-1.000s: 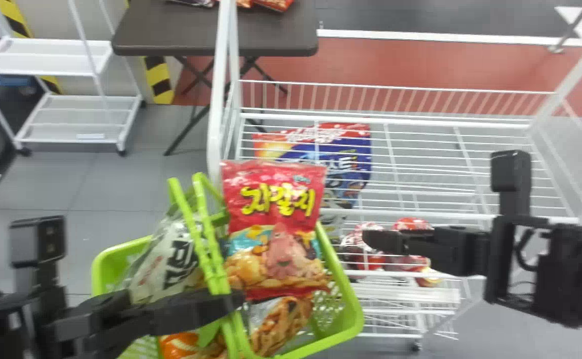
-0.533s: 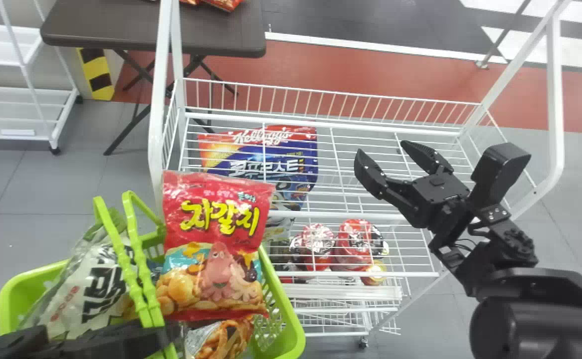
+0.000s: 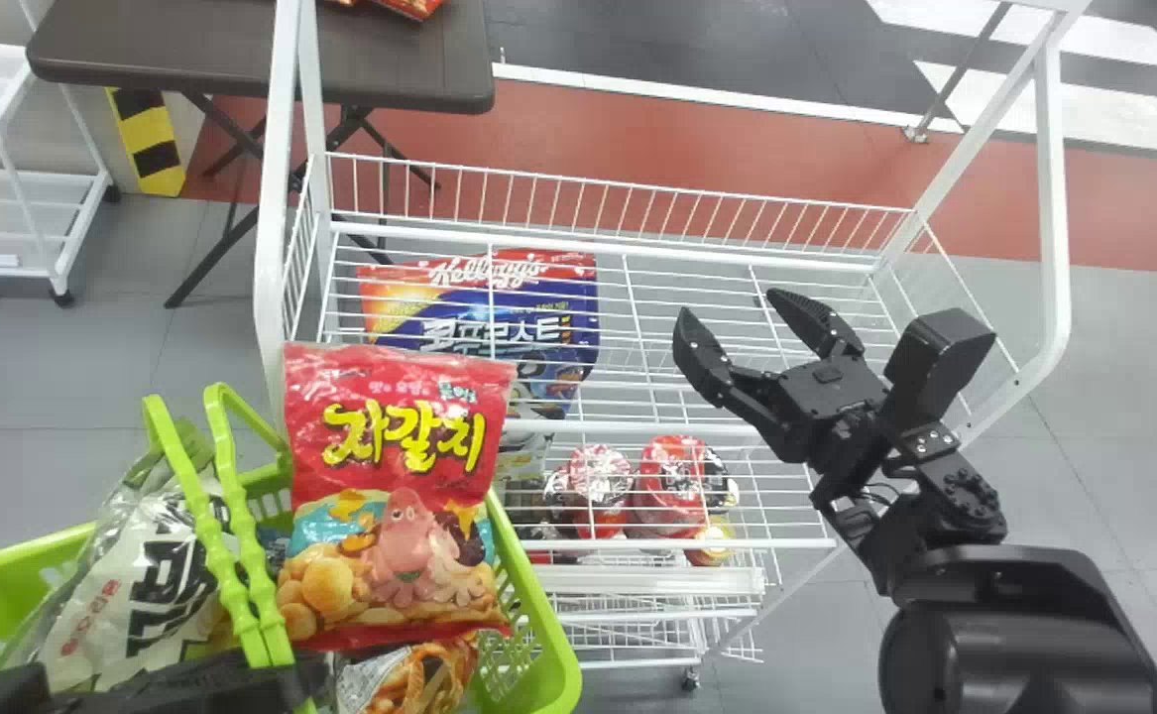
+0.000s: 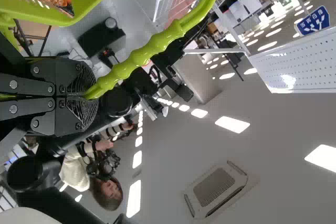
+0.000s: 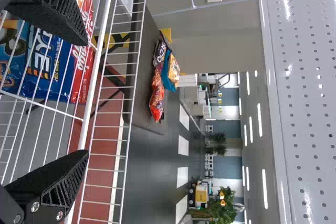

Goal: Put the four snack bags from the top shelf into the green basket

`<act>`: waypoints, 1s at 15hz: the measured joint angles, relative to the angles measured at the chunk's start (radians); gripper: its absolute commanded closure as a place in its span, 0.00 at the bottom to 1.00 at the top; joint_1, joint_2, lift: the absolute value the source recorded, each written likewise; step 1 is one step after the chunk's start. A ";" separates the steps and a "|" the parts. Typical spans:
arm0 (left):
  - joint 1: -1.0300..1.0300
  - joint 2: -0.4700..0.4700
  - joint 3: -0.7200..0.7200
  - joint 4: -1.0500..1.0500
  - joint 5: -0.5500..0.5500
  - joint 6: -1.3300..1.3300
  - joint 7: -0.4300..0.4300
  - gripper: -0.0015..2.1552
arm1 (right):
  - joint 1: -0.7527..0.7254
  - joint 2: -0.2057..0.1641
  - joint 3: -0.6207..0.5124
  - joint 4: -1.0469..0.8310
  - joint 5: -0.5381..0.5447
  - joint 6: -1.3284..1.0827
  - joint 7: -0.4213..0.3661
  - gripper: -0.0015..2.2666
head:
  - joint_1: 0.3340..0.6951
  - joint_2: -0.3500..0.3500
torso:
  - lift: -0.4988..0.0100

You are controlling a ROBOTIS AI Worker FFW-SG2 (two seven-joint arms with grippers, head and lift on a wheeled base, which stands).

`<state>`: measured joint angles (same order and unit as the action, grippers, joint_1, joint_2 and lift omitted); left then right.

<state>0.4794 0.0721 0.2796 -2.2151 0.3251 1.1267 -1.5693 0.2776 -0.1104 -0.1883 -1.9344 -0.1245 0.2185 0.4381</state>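
Head view: the green basket point(image 3: 560, 643) holds a red snack bag point(image 3: 395, 496), a white snack bag point(image 3: 137, 595) and a pretzel bag point(image 3: 409, 679); the right gripper point(image 3: 727, 302) lies to its right, the left gripper point(image 3: 305, 679) at its handle point(image 3: 231, 593). Left wrist view: fingers clamped on the basket's handle. Right wrist view: fingers apart.

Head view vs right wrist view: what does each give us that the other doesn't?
Head view: green basket, red snack bag in it, left hand at its handle, cups under the wire shelf.

Right wrist view: perforated panel, leafy plant.

Both: wire shelf, right hand with fingers apart, blue-and-red bag seen through the wires, dark table with snack bags on it.
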 measured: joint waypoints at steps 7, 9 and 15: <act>-0.010 0.000 -0.010 -0.002 -0.002 0.002 0.000 1.00 | -0.002 0.000 0.005 0.000 0.000 0.014 -0.003 0.04 | 1.00 0.16 | 0.97; -0.010 0.000 -0.011 -0.005 -0.002 0.002 0.000 1.00 | -0.002 -0.001 0.004 -0.001 0.000 0.014 -0.003 0.04 | 1.00 0.15 | 0.97; -0.004 0.000 -0.013 -0.018 -0.001 0.002 0.000 1.00 | 0.004 -0.001 0.005 -0.004 -0.003 0.017 -0.003 0.04 | 1.00 0.15 | 0.97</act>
<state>0.4750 0.0721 0.2669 -2.2331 0.3236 1.1287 -1.5693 0.2820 -0.1116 -0.1834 -1.9388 -0.1273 0.2352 0.4356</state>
